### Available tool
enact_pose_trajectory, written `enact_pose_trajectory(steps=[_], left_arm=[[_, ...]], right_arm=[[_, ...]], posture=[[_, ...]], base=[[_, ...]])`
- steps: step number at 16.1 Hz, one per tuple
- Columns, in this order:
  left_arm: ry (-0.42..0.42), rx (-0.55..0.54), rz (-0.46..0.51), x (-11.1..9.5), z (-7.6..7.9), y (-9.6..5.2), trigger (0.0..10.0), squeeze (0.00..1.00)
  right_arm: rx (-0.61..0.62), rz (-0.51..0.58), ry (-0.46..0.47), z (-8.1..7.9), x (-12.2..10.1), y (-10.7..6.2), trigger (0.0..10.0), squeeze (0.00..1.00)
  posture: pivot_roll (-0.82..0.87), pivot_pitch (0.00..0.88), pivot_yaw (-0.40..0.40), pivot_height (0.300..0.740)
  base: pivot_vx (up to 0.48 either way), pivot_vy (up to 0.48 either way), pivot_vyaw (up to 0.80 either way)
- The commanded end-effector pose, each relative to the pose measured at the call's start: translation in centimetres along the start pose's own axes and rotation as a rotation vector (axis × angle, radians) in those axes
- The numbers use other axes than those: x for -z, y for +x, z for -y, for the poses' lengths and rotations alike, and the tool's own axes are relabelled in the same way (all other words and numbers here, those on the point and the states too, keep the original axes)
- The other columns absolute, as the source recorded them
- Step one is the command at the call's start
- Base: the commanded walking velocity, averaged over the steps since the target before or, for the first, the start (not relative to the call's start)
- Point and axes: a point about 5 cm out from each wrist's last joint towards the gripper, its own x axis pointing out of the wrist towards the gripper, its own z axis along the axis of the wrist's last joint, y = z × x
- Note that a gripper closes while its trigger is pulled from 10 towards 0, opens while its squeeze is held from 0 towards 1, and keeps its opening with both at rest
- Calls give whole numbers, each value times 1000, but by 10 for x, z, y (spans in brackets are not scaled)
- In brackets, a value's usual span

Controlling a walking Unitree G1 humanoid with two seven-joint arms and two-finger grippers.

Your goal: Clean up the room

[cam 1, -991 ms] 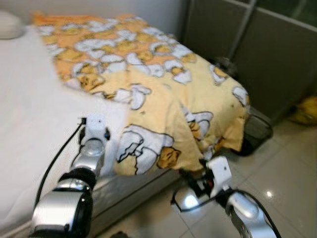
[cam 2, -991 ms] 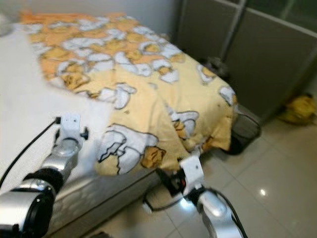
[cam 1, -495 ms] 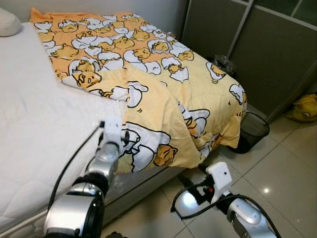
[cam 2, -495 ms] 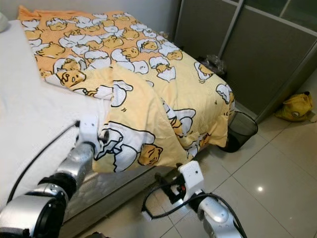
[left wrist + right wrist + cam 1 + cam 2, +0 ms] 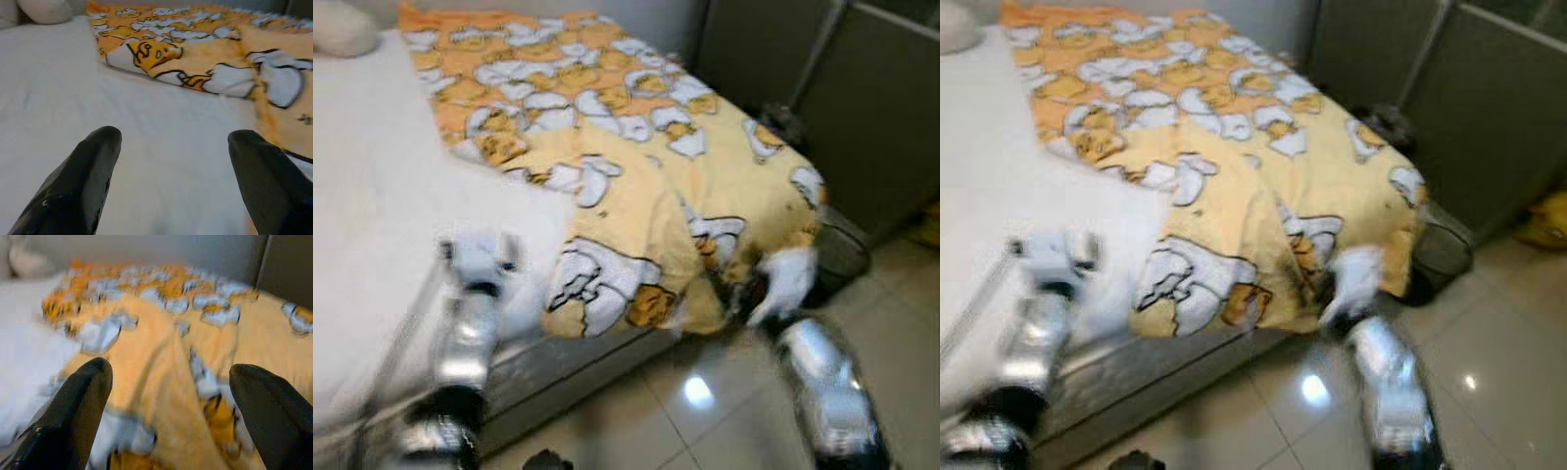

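**Yellow duvet rumpled across a white bed, both grippers spread**

White mattress (image 5: pixel 382 206) takes up the left and far part of the scene, its bare sheet running from a pale pillow (image 5: pixel 342 27) at the far left corner to the near edge. Over its right half lies the yellow and orange duvet (image 5: pixel 636 147), printed with white cartoon shapes; its left edge is folded back on itself, and its near corner hangs over the bed's side towards the glossy tiled floor (image 5: pixel 705 411). Grey sliding doors (image 5: pixel 1489 108) stand at the far right. A dark mesh bin (image 5: pixel 1440 250) sits on the floor at the bed's right corner, touching or just beside the hanging duvet, and a yellow bag (image 5: pixel 1545 220) lies against the doors further right.

Both head views are smeared by motion. They show the left arm over the bare sheet near the bed's edge and the right arm low over the floor, its wrist at the duvet's drooping corner.

The wrist views add the fingers. The left gripper (image 5: pixel 171 142) has its two black fingers spread wide apart above the white sheet, holding nothing, with the folded duvet edge beyond. The right gripper (image 5: pixel 168 377) is likewise spread and empty, pointing at the yellow duvet, though that picture is blurred.
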Motion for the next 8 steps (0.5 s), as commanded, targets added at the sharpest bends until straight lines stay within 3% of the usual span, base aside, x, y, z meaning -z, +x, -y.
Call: enact_pose_trajectory(steps=[1, 4, 7, 8], left_arm=[[7, 10, 137, -32, 0, 3, 10000, 0], [69, 45, 133, -28, 12, -3, 10000, 0], [39, 31, 38, -20, 10, -12, 10000, 0], [25, 25, 60, -26, 10, -9, 10000, 0]], right_arm=[[32, 10, 28, 8, 0, 4, 10000, 0], [-50, -21, 35, -7, 6, 15, 10000, 0], [-114, -71, 67, -17, 21, 15, 10000, 0], [-129, -88, 74, -18, 26, 14, 10000, 0]], posture=[[114, 0, -73, 740], [138, 0, -100, 740], [146, 0, -111, 740], [147, 0, -113, 740]], base=[[-311, 371, 425], [-405, 205, 421], [-480, 0, 415], [0, 0, 406]])
